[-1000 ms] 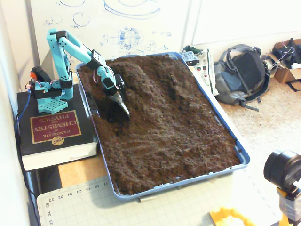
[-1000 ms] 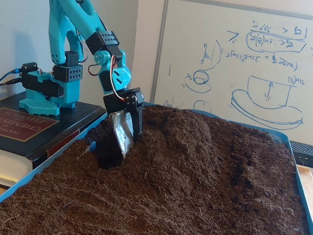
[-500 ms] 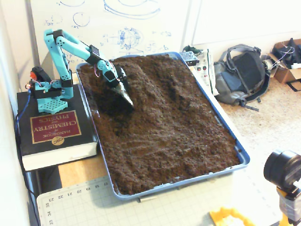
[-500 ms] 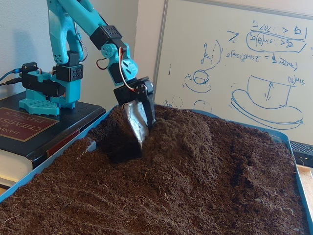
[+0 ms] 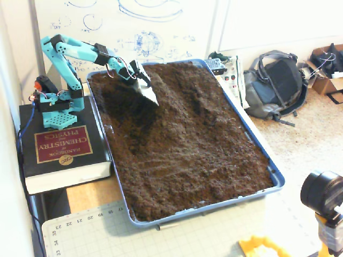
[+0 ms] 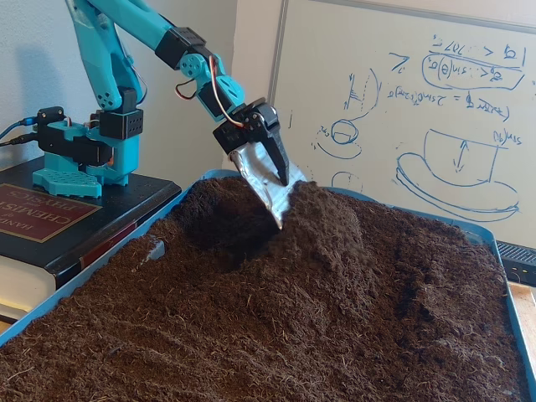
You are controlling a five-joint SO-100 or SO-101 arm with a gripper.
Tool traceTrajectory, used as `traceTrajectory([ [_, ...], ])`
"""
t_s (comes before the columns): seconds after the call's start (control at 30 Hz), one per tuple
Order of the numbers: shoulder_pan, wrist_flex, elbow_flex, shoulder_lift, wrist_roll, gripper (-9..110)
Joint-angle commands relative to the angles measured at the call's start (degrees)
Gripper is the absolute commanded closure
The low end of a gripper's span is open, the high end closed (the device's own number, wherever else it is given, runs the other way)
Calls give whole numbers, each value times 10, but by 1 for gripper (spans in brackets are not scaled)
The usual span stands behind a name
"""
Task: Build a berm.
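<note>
Since a second ago the arm [image 5: 69,51] has swung up and back: its end effector [image 5: 150,96], then low in a dark hollow near the tray's left side, now sits at the crest of the berm [image 5: 166,80], tip touching the soil. In the low fixed view the end effector [image 6: 275,205] shows a silvery scoop-like blade with a black finger lying close against it; whether they are together or a little apart I cannot tell. The berm [image 6: 327,218] rises at the far end of the blue tray [image 5: 276,179], with the hollow [image 6: 213,226] just to its left in that view. Elsewhere the soil [image 5: 198,160] lies uneven and rippled. The arm's base stands on a thick book [image 5: 61,152] beside the tray. A whiteboard [image 6: 419,109] stands behind, a backpack [image 5: 276,85] lies on the floor, and a cutting mat [image 5: 161,238] covers the surface in front.
</note>
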Motion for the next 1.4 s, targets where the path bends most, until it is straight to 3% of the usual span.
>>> traceTrajectory([
  [0.0,-11,-7,-60,60,30,101],
  [0.37,-37,-6,-29,178,105,101],
  [0.87,-90,12,285,512,97,101],
  [1.1,-107,176,340,642,42,101],
  [1.37,-51,430,342,731,-50,101],
])
